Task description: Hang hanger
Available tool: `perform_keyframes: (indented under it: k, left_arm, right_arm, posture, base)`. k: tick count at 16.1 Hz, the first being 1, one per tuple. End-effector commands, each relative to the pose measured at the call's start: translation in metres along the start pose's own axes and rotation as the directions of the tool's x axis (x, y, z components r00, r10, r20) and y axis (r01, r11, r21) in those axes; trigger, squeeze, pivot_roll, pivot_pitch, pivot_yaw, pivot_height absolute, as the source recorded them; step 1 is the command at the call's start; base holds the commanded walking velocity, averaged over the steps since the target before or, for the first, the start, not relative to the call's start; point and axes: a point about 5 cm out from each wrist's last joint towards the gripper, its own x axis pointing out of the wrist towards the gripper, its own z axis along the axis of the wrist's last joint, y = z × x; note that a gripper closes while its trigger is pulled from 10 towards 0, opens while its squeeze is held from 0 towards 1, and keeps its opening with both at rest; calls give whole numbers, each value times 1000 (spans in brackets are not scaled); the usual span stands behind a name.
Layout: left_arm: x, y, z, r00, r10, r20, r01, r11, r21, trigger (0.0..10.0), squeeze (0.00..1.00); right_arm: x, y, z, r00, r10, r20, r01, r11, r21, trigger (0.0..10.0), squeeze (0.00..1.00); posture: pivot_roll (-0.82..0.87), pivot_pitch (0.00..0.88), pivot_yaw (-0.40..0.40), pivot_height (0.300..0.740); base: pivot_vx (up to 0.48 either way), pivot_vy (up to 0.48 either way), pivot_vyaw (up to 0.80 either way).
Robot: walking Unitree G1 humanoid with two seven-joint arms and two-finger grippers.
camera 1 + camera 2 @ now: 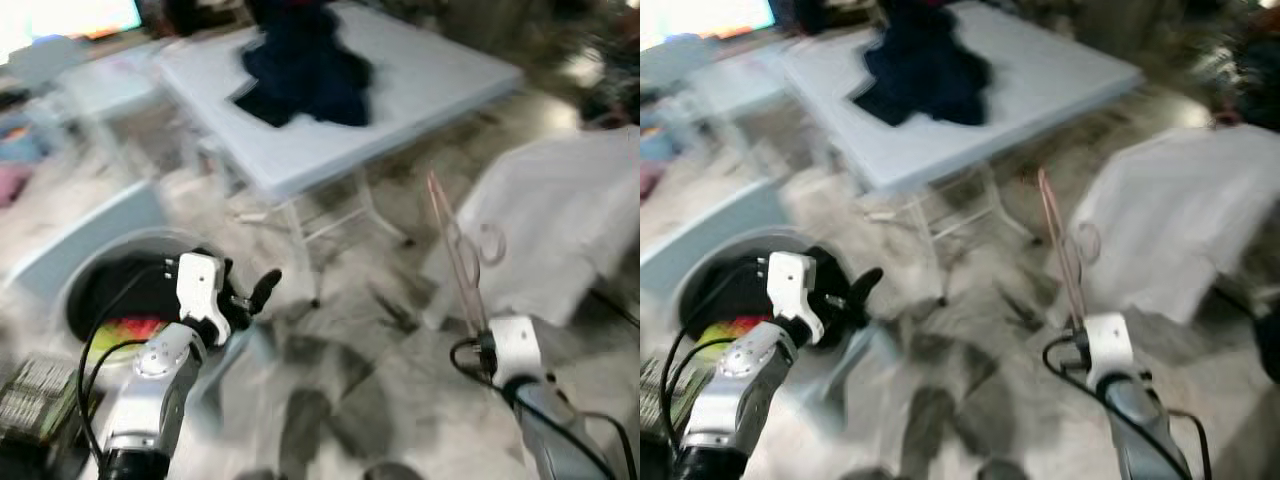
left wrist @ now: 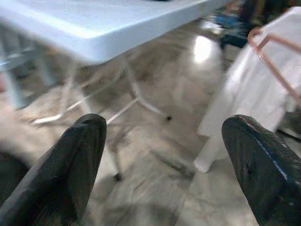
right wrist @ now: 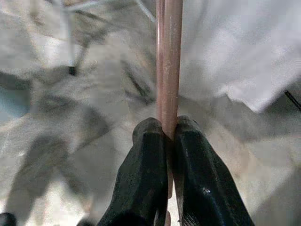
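Observation:
A thin pink hanger [image 1: 456, 250] rises upright from my right gripper [image 3: 165, 136], whose two black fingers are shut on its bar. The hanger's hook [image 1: 490, 243] curls in front of a white garment [image 1: 560, 225] draped at the right. The same pink bar [image 3: 168, 66] runs straight up between the fingers in the right wrist view. My left gripper [image 1: 252, 297] is held out low on the left, open, with nothing between its fingers [image 2: 77, 165]. The head views are blurred.
A white folding table [image 1: 420, 90] with a dark blue garment [image 1: 305, 70] stands ahead; its thin legs [image 1: 300, 240] reach the marble floor. A round basket [image 1: 120, 300] with dark and bright clothes sits low left beside my left arm.

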Motion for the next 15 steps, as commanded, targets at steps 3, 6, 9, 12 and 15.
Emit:
perform_keyframes:
  k: [3,6,9,12,15]
  left_arm:
    - [3,-7,2,999,-32,-2,32,999,9,10000,0]
    - [4,-8,-3,999,-28,-37,29,999,21,10000,0]
    - [4,-10,-2,998,-45,-35,46,999,18,10000,0]
    - [5,-9,0,999,-46,-28,47,999,9,10000,0]
    - [5,-10,-1,998,-53,-34,53,999,-1,10000,0]
  right_arm:
    - [1,-4,3,1000,-14,5,14,1000,0,10000,0]
    - [3,-1,4,1000,-10,4,10,1000,8,10000,0]
    - [4,0,4,1000,-5,2,5,1000,12,10000,0]
    - [4,1,4,1000,-6,2,6,1000,16,10000,0]
    - [4,1,4,1000,-6,2,6,1000,19,10000,0]
  posture:
    - [-93,29,48,740]
    - [-89,24,50,740]
    - [-88,21,52,740]
    - [-88,22,53,740]
    - [-91,25,58,740]
  base:
    - [430,0,-800]
    - [0,0,-800]
    - [0,0,-800]
    - [0,0,-800]
    - [0,480,-800]
